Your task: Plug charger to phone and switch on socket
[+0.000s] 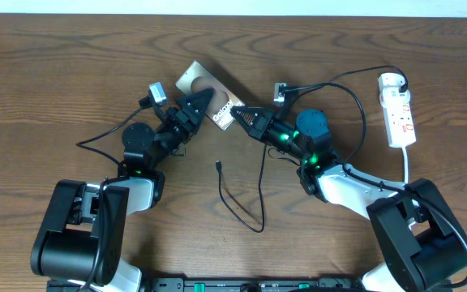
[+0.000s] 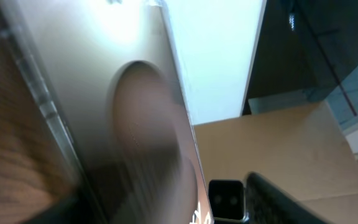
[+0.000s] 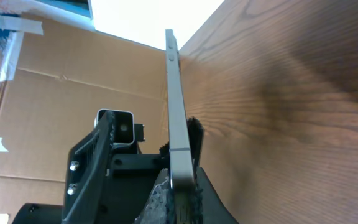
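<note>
The phone [image 1: 203, 83] has a brownish-gold face with white "Galaxy" lettering and is held up over the table's middle back. My right gripper [image 1: 235, 118] is shut on its near end. In the right wrist view the phone [image 3: 178, 124] stands edge-on between the jaws [image 3: 182, 193]. My left gripper [image 1: 201, 104] is open at the phone's left edge, with one finger [image 3: 89, 165] apart from the face. The left wrist view shows the phone's face [image 2: 117, 93] close and blurred. The charger's black plug tip [image 1: 218, 166] lies loose on the table. Its thin cable [image 1: 254, 221] loops to the white adapter [image 1: 390, 80] on the socket [image 1: 401, 113].
The socket's white cord [image 1: 409, 166] runs toward the front right. The left arm's thicker black cable [image 1: 96, 138] lies at the left. Both arm bases [image 1: 79, 235] stand at the table's front edge. Cardboard boxes [image 3: 55, 81] stand beyond the table.
</note>
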Motion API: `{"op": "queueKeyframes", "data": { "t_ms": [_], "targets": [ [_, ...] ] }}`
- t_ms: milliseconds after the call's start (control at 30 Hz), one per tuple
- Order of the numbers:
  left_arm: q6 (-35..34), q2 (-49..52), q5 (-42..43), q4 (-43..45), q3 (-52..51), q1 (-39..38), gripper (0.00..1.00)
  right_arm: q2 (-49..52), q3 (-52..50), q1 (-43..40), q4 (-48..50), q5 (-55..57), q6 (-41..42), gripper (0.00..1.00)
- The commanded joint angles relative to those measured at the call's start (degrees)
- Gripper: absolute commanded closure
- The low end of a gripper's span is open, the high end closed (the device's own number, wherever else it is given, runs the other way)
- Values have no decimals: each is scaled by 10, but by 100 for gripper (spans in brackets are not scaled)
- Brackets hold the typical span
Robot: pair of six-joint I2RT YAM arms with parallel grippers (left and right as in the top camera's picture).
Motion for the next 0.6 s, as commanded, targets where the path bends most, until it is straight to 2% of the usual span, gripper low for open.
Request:
{"op": "queueKeyframes", "data": {
  "t_ms": [0,133,367,467,567],
  "targets": [
    [-23,0,-3,26,10,-2,51,0,11,9,-3,-10,6,99],
    [-27,0,-3,31,10,-2,64,0,11,15,-15,-16,24,99],
    [-24,0,0,31,10,-2,64,0,11,14,-22,-58,29,99],
    [-22,0,2,30,10,-2,69,0,11,14,-22,-81,20,99],
    [-21,0,6,30,10,-2,66,0,11,14,-21,-104,6,99]
  ]
}}
